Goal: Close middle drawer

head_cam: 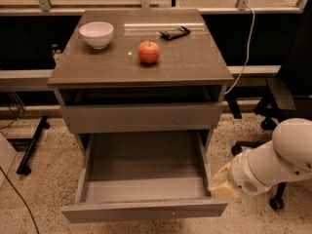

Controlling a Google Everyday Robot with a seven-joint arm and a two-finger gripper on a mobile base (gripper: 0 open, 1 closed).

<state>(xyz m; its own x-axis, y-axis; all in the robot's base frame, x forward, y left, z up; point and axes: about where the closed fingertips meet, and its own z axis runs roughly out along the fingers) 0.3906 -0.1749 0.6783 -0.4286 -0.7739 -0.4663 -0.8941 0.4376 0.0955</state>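
Note:
The middle drawer (144, 209) is pulled far out of the grey-brown cabinet (141, 67). Its flat front panel with a tiny pale dot sits near the bottom edge of the view, and its deep box is empty. The topmost drawer front (141, 117) sits above it, nearly flush with the cabinet. My white arm (273, 162) comes in from the right. My gripper (221, 184), a pale tan tip, is right beside the drawer's right side wall, just behind the front panel's right corner.
On the cabinet top stand a white bowl (96, 34), a red apple (148, 51) and a small black object (174, 32). A black office chair (285, 96) stands to the right behind my arm. A white cable (248, 48) hangs at the right. The floor is speckled.

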